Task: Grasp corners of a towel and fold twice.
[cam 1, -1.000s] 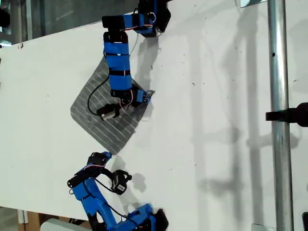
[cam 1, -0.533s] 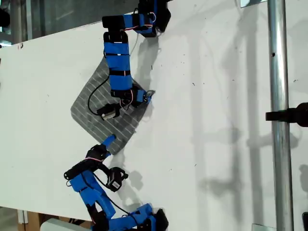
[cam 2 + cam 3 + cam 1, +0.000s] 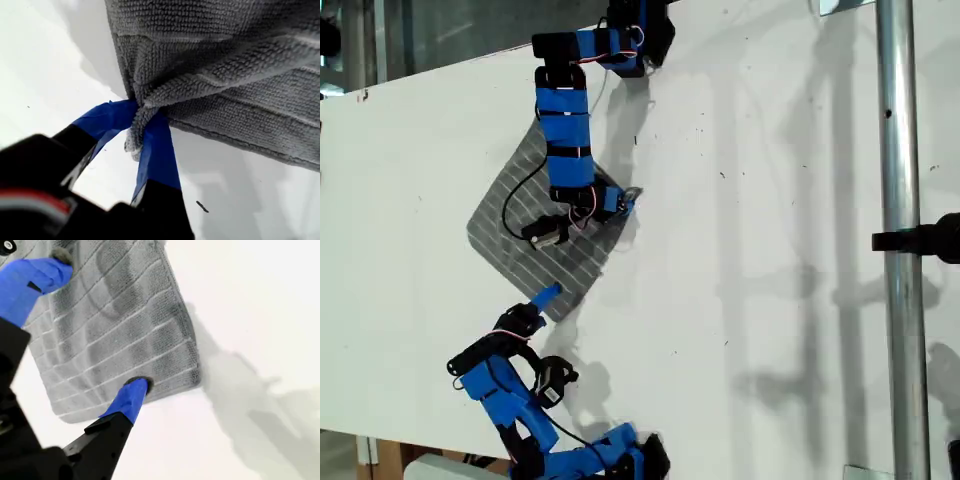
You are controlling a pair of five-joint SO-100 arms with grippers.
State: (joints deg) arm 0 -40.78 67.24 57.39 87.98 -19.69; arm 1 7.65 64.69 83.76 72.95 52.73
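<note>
Towel (image 3: 542, 222) lying flat on the white counter (image 3: 770, 300) — both pincers at its corners.
My first pincer (image 3: 142, 117) is clamped on one bunched corner (image 3: 136, 136); my second pincer (image 3: 97, 325) stands apart — one fingertip (image 3: 136, 388) pressing the towel's edge.

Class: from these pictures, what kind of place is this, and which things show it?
Probably a robotics lab bench: a bare white tabletop, two blue arms working a grey white-striped towel, and a metal rig pole.

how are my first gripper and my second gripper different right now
My first gripper is shut on a bunched corner of the towel, lifting it off the table. My second gripper is open, one fingertip resting on the flat towel near its edge, pinching nothing. Both have blue fingers and are at the grey striped towel.
</note>
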